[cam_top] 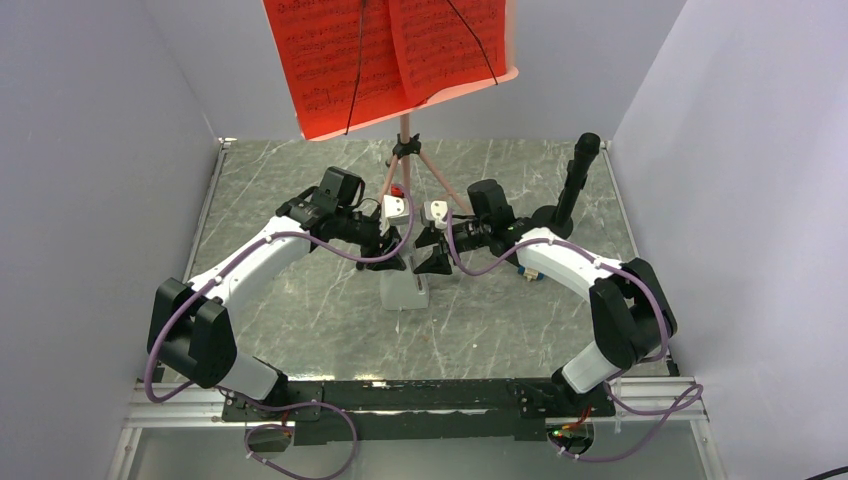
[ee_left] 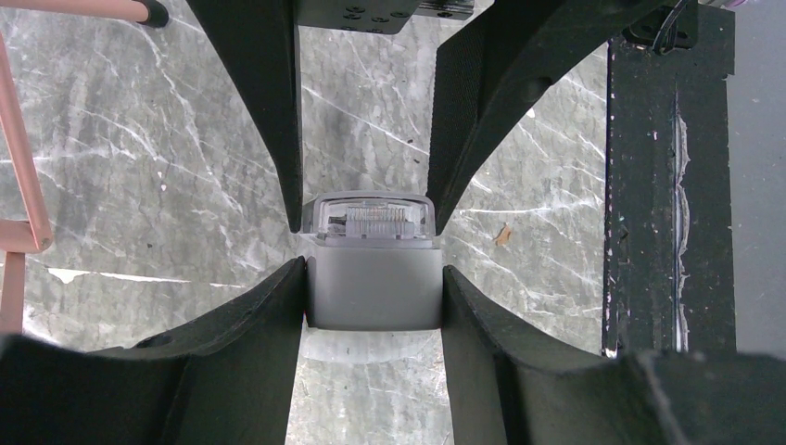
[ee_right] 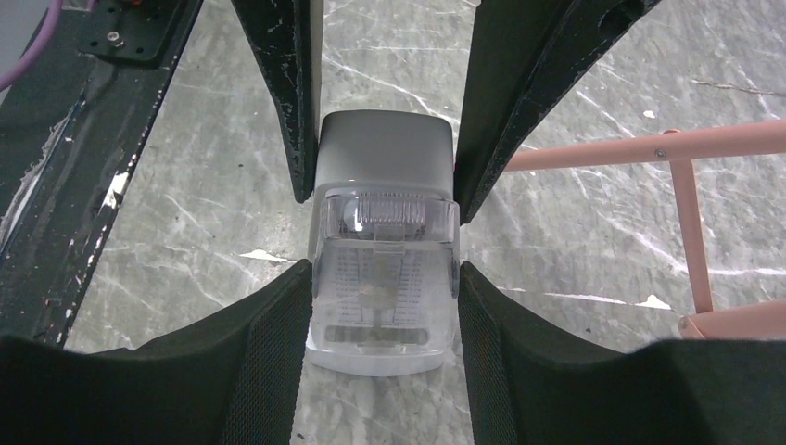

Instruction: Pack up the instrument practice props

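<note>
Left hand (ee_left: 373, 269) and right hand (ee_right: 386, 271) each close narrowly on the metronome (cam_top: 405, 293), which stands mid-worktop (cam_top: 300, 320) before the music stand (cam_top: 404, 135) near the far edge. They seem to share the grip, likely to lift it level.

White metronome (ee_left: 373, 278) between black fingers (ee_left: 250, 357)

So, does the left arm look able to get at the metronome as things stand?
Probably yes. The left gripper straddles the metronome, and its fingers seem to touch both flanks. The right gripper sits on the same flanks from the opposite end, but does not appear to block it.
</note>
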